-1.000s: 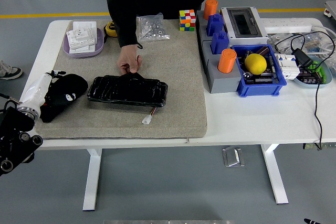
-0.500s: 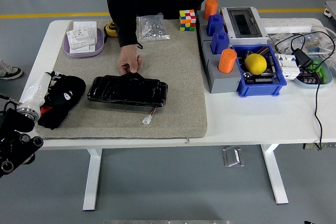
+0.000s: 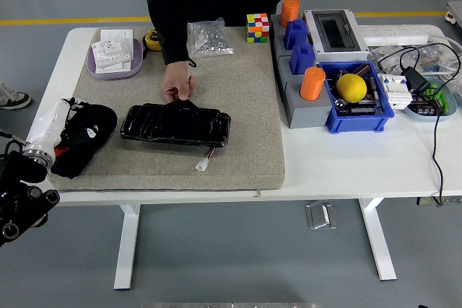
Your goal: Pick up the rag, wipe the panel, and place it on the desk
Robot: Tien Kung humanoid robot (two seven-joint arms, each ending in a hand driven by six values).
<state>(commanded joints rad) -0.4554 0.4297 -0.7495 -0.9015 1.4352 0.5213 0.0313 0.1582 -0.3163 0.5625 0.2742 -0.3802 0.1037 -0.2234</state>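
Wiping glossy black panel: black rag

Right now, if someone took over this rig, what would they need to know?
Left hand: at the left edge of the beige mat, closed on the black cloth rag.
Right hand: out of view.
Glossy black rectangular panel: flat on the mat, right of the rag; a person's hand steadies its far edge.
Done: rag grasped.
Left: carry the rag to the panel, wipe it, set the rag on the desk.
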